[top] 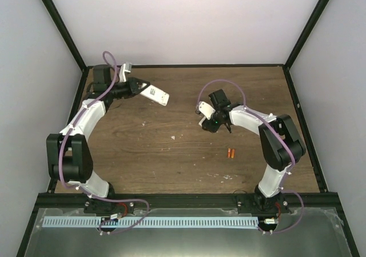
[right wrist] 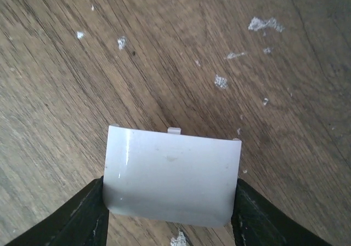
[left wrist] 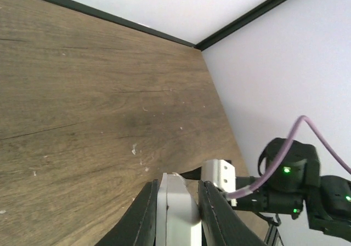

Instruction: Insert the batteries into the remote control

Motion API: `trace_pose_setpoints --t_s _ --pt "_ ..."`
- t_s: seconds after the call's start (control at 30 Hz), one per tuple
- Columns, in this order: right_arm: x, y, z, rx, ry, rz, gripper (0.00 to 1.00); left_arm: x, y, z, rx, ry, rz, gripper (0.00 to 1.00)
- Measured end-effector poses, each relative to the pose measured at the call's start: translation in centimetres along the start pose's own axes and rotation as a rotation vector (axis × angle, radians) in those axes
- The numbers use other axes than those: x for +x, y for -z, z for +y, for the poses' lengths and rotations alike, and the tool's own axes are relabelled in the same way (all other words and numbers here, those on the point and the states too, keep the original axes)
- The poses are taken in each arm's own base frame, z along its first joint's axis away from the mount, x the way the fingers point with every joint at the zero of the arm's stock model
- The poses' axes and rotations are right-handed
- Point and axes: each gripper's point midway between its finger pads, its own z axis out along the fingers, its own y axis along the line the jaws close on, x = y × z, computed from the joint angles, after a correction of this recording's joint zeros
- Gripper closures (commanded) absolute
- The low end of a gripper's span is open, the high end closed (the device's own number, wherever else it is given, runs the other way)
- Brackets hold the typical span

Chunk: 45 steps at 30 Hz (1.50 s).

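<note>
My left gripper (top: 142,89) is shut on the remote control (top: 156,95), a flat white slab held above the table at the far left. In the left wrist view the remote (left wrist: 176,210) sits edge-on between the two fingers of the left gripper (left wrist: 174,196). My right gripper (top: 205,122) is opening around a small plain white cover piece (top: 202,121) near the table's middle. In the right wrist view this cover (right wrist: 173,175) is between the fingers of the right gripper (right wrist: 170,205), just above the wood. Two orange batteries (top: 230,153) lie side by side on the table, to the right of the centre.
The wooden table (top: 171,154) is bounded by a black frame and white walls at the back and both sides. The right arm's wrist (left wrist: 288,180) shows in the left wrist view, close to the remote's far end. White flecks mark the wood.
</note>
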Motion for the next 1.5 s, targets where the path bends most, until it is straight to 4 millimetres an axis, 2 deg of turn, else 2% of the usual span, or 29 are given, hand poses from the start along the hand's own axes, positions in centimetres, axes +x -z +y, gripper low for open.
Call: trace_pose_setpoints --t_s 0.13,0.23,0.37,0.5,0.63,0.7,0.83,0.9,1.0,1.1,1.23,1.3,1.5 --pt "0.8 -0.8 -0.2 0.006 -0.017 0.036 0.4 0.3 0.6 -1.1 0.024 -0.019 0.0 1.0" --pt "1.2 -1.3 -0.1 0.005 -0.022 0.054 0.34 1.1 0.9 -1.1 0.033 -0.014 -0.002 1.0" --pt "1.7 -1.5 -0.2 0.011 -0.036 0.077 0.3 3.8 1.0 0.2 0.037 0.053 0.002 1.0" --pt "1.1 -1.0 -0.6 0.024 -0.066 0.069 0.25 7.0 1.4 2.0 0.016 0.137 -0.015 1.0" --pt "0.4 0.7 -0.9 0.04 -0.151 0.059 0.19 8.5 2.7 2.1 0.003 0.165 -0.085 1.0" --pt "-0.1 2.5 -1.1 0.059 -0.224 0.043 0.18 8.5 3.3 1.8 0.008 0.166 -0.129 1.0" --pt "-0.8 6.1 -1.3 0.087 -0.44 0.02 0.18 9.0 4.0 1.6 0.027 0.182 -0.188 1.0" --pt "-0.5 6.8 -1.1 0.086 -0.535 0.031 0.18 9.5 4.0 1.9 0.035 0.202 -0.198 1.0" --pt "1.8 6.9 0.1 0.084 -0.709 0.099 0.19 11.0 3.8 2.4 0.044 0.249 -0.193 1.0" --pt "6.2 6.8 2.2 0.1 -0.859 0.219 0.25 11.6 3.8 2.6 0.051 0.277 -0.188 1.0" --pt "10.6 7.3 4.2 0.143 -0.995 0.351 0.37 11.5 3.5 1.7 0.08 0.267 -0.186 1.0" --pt "11.8 7.5 4.6 0.169 -1.044 0.387 0.42 11.8 3.3 1.3 0.09 0.26 -0.175 1.0" --pt "13.9 7.5 4.9 0.236 -1.121 0.432 0.54 12.3 2.6 0.4 0.119 0.246 -0.146 1.0"
